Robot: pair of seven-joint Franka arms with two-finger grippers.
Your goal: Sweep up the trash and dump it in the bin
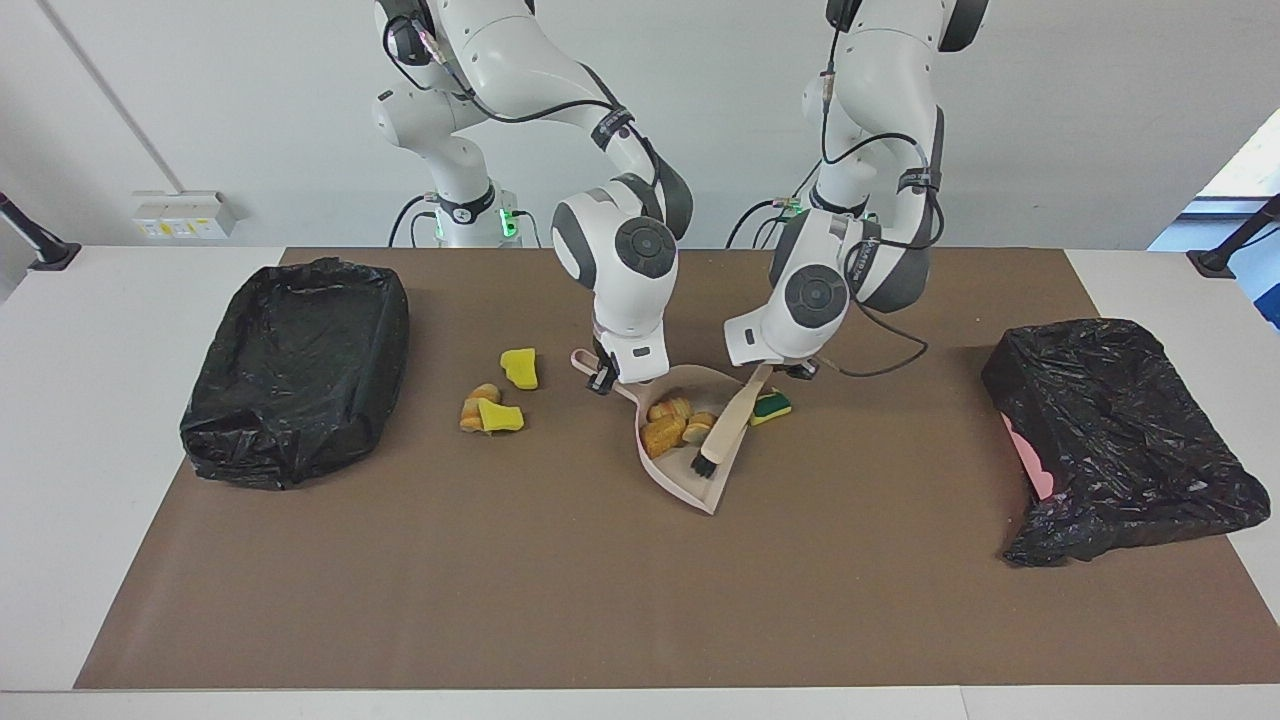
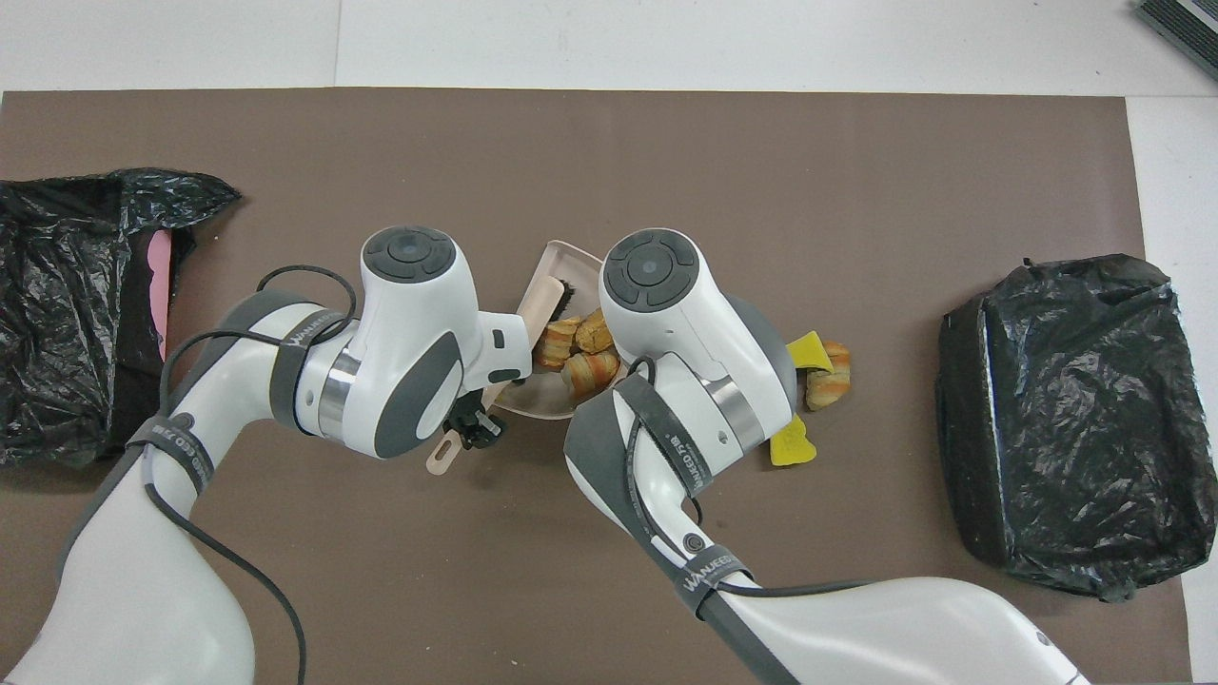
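Trash in dustpan, left claw clamping slanted brush, right claw gripping dustpan handle.

Middle of the brown mat: both arms are crowding it. The dustpan, three pastry lumps and the brush are filling this patch, with the right gripper clamping the pan's handle and the left gripper clamping the brush's; a green-backed sponge is lying just beside the pan's rim.

Toward the right arm's end: two yellow sponge chunks and a pastry lump are sitting between pan and lined bin.

Toward the left arm's end: a crumpled black bag is occupying the mat's edge (open mat lying between it and the pan).

Strip farthest from the robots: lying open across the whole width.
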